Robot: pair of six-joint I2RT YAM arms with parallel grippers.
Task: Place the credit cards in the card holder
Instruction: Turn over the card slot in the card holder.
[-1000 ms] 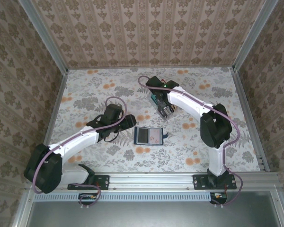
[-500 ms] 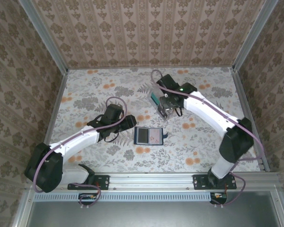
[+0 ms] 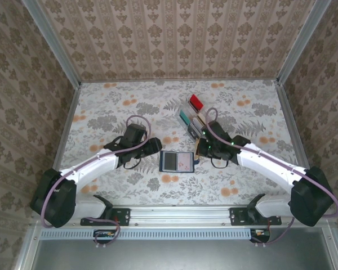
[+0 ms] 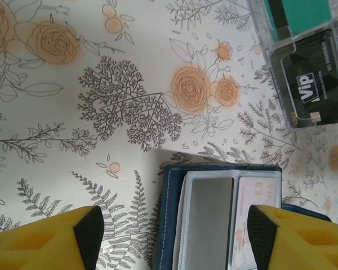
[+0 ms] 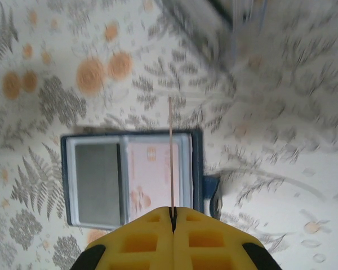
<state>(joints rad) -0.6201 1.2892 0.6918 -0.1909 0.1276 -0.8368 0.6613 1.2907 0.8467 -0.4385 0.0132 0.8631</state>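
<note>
Left gripper (image 4: pixel 174 228) gapes empty, just left of the holder (image 3: pixel 177 161); the holder lies open mid-table, long axis left-right; right gripper (image 5: pixel 170 210), nearer, is clamped on a card (image 5: pixel 170 152) held edge-on over the holder's right pocket, across its long axis; wrist pitched downward.

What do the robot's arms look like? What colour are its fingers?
The left arm and right arm are white tubes joined by chunky black joints. A thin purplish cable loops along each. The fingers are bright yellow blocks with black patches.
</note>
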